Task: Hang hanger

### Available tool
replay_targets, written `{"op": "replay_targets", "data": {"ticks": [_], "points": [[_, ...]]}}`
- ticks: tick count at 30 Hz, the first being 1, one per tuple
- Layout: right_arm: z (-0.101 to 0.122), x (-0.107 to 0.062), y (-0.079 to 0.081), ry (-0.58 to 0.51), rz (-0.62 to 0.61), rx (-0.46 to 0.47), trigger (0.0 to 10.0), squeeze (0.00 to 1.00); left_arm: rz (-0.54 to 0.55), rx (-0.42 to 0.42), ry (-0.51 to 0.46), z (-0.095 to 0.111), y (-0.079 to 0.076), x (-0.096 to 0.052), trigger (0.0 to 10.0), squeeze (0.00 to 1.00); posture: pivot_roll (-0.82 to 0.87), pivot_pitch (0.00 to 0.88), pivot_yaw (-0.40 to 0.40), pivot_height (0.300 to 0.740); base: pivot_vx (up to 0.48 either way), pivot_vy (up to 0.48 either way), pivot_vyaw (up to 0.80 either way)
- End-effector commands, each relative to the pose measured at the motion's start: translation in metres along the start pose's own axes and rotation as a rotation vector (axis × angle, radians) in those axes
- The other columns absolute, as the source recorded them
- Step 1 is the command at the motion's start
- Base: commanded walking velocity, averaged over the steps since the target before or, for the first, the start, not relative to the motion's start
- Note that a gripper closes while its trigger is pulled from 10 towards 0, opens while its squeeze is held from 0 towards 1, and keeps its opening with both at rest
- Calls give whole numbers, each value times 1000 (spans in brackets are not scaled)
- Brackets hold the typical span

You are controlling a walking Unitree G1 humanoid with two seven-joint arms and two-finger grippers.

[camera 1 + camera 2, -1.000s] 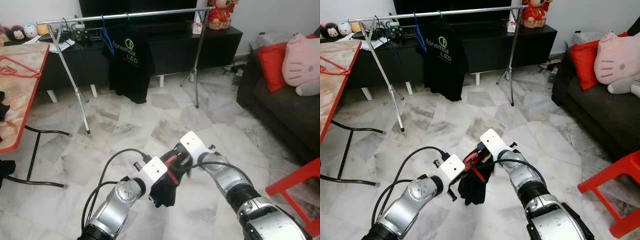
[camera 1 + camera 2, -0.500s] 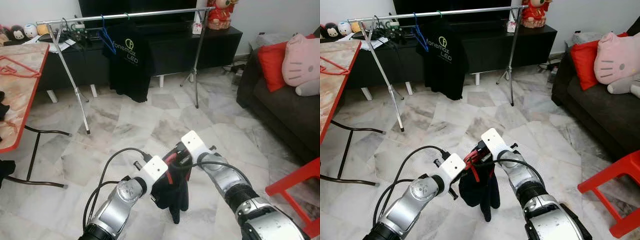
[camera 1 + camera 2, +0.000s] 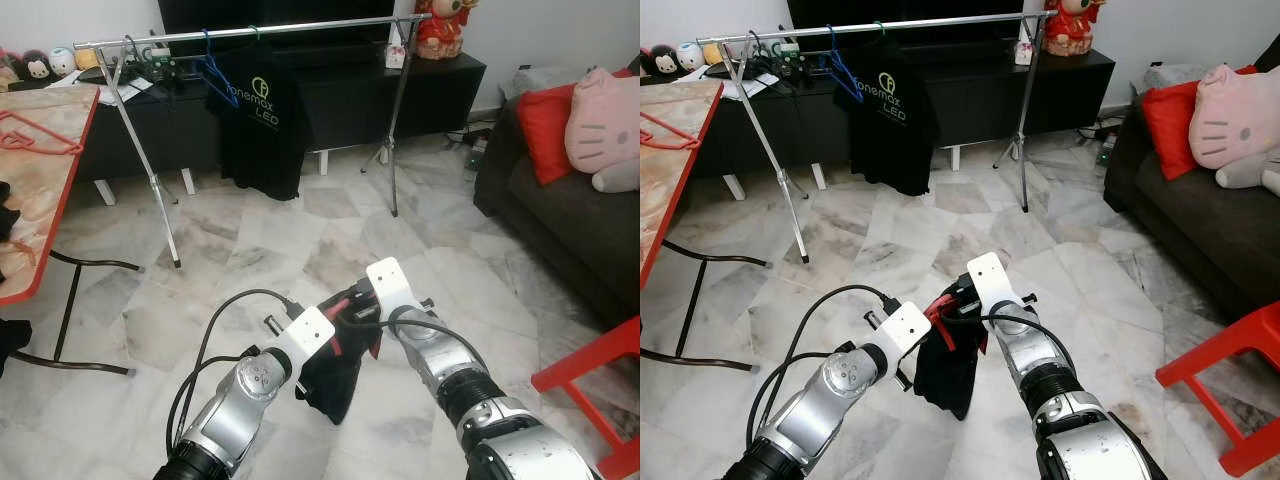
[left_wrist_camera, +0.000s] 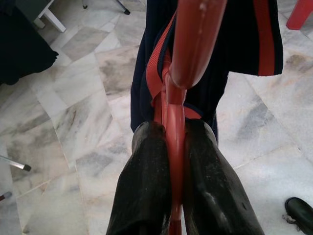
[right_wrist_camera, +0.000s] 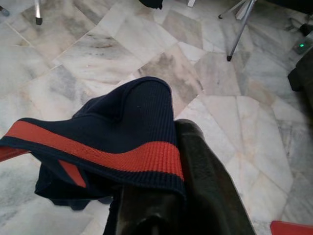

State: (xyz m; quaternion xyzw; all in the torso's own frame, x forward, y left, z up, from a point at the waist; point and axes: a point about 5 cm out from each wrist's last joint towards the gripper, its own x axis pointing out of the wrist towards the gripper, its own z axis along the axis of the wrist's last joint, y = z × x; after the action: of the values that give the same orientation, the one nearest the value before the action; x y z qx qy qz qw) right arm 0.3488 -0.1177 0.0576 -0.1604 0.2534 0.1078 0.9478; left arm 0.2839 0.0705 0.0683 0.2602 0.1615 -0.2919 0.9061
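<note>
We saw the left gripper (image 4: 168, 161) squeezed tight on a red hanger (image 4: 188, 54), low in front of the robot and above the marble floor (image 3: 250, 260). A dark blue cloth (image 5: 122, 127) with red stripes hung from the hanger. The right gripper (image 3: 362, 318) was right beside the left one, with the cloth draped over its fingers (image 5: 205, 181). We could not tell if they were apart or together. Far across the room stood a metal rail (image 3: 250, 32) with a black shirt (image 3: 255, 120) and a blue hanger (image 3: 210, 70) on it.
</note>
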Motion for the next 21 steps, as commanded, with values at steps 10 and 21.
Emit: {"op": "replay_targets", "data": {"ticks": [10,21], "points": [[13,-1,-22,-38,-125,45,10000,0,-91,26,142,-29,-7,-7,10000,0,6,0,-65,740,0,0,0],[12,0,-21,-29,-129,10,10000,0,-6,48,147,-31,3,-7,10000,0,6,0,-65,740,0,0,0]]}}
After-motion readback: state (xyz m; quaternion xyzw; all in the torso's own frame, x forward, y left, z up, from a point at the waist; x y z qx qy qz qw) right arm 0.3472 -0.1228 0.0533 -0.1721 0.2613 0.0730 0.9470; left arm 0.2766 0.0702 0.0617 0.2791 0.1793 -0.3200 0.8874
